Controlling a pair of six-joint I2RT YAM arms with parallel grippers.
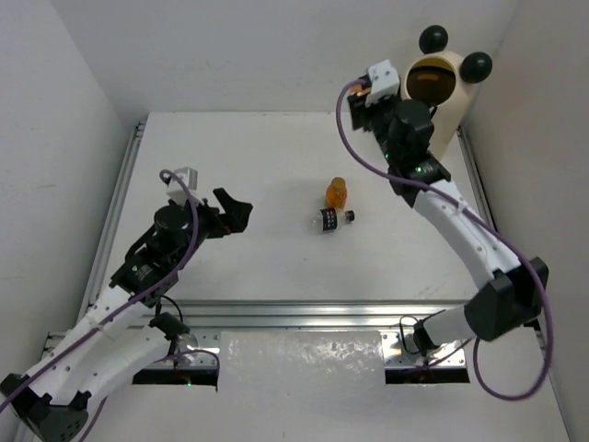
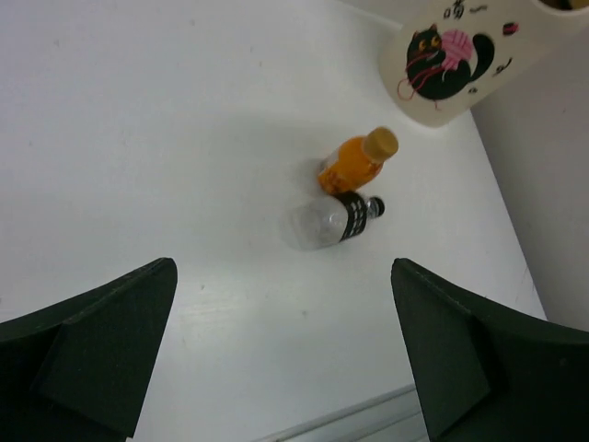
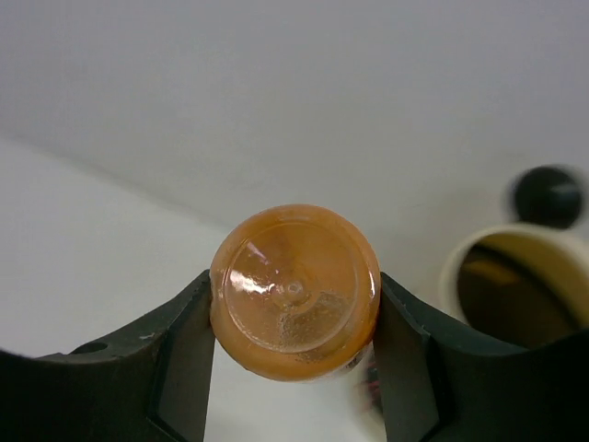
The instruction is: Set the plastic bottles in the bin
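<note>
Plastic is being judged here as light, fairly stiff and smooth, so the held orange bottle [image 3: 294,318] is being treated as a thing that may slip or turn if it is squeezed too softly, and may dent if it is squeezed too hard. It is being gripped by the right gripper [image 3: 294,304] across its round body, one finger at 9 o'clock and one at 3 o'clock of it in the right wrist view, with the fingers closed only as far as the width of the bottle. Its round end is being turned toward the camera. The bin [image 1: 448,110] is being seen at 1 o'clock of the table [image 1: 258,147], and this bottle is being held in the air just beside its opening, at about 9 o'clock of it, not yet over it. The two black ears [image 1: 433,39] at the rim are being counted as out of the way, since they stand at the far and right side of the opening. What is lying inside the bin cannot be told. Near the middle of the table, a second orange bottle [image 2: 354,164] is apparently standing upright. A clear black-labelled bottle [image 2: 327,221] is lying on its side at 6 o'clock of it, touching it or nearly so. The lying one is likely to roll, so a hold across its middle is being advised. The left gripper [image 1: 235,210] is being held wide open and empty at 9 o'clock of this pair, well apart from them.
</note>
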